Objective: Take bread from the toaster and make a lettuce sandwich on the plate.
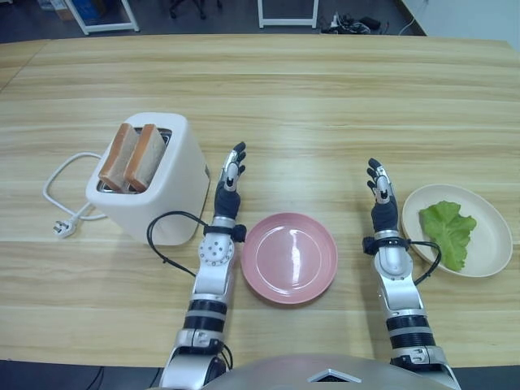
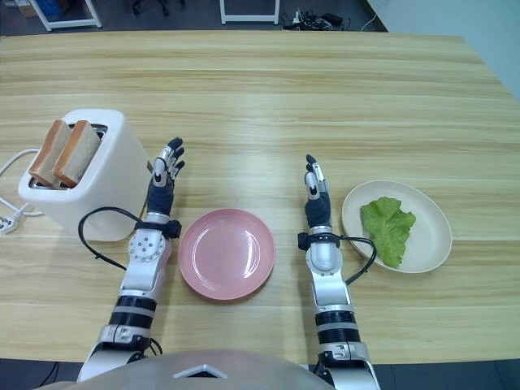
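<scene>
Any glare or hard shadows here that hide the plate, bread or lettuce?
Left eye view: pale reflection streaks on the glossy pink round plate, rim plain; the toasted bread slices in the white toaster are evenly lit. Right eye view: same sheen on that plate; the green lettuce leaf on the cream round plate has no glare; shadows on the light wooden table are faint.

A wide light-wood plank table stood under even light, and past its far edge lay a dark floor with a white frame at left, a second white frame mid-way, a chair's wheeled base, tangled cables and a pale wall at far right.
</scene>
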